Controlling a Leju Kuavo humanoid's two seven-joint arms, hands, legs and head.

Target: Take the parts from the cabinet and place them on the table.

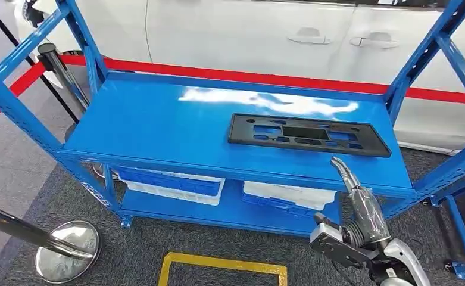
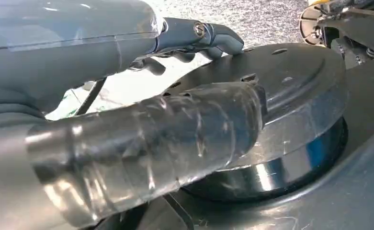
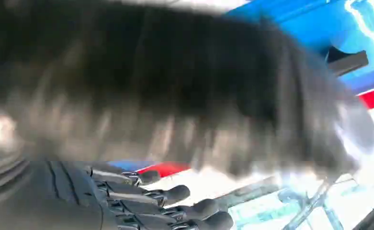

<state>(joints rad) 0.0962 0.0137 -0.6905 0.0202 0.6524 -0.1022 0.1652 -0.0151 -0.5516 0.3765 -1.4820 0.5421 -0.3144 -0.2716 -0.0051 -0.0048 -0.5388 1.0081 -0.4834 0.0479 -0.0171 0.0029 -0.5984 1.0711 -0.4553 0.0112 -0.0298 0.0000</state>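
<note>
Blue shelf point(image 1: 158, 128) bearing black part point(image 1: 309, 135)

Head cam sits high, looks fwd and down onto the blue metal shelf rack point(image 1: 158, 128), mid-range, w/ the flat black rectangular plastic panel w/ cut-outs point(image 1: 308, 135) on the top shelf and the white car body point(image 1: 247, 36) behind. Right wrist cam rides close behind the right hand point(image 3: 165, 201), turned, blurred, facing the rack's blue top and the black panel's edge point(image 3: 347, 61), shared w/ head cam. Left wrist cam, v. close behind the left hand point(image 2: 141, 110), points down at grey carpet.
</note>
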